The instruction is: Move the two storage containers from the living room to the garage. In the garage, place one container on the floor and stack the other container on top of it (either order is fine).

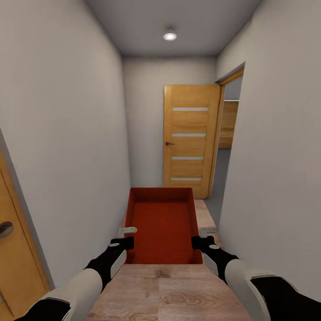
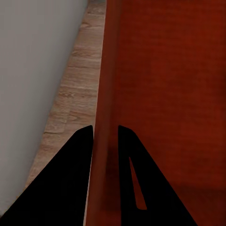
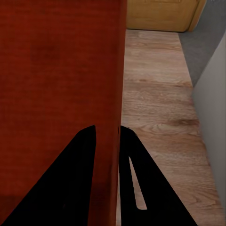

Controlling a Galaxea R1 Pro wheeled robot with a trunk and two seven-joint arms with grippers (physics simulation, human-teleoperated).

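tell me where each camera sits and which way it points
Head view: from the robot's head, looking forward and down a narrow hallway at the storage container; both arms show, left pincer and right pincer on its side walls.
Left wrist view: along the left pincer, clamped on a container wall.
Right wrist view: along the right pincer, on the opposite wall.
All three share the container and wood floor.

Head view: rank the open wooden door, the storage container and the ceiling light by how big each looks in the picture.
1. Open wooden door, though the storage container looks nearly as large and is much nearer the camera, so this order is unsure.
2. Storage container.
3. Ceiling light, clearly smallest.
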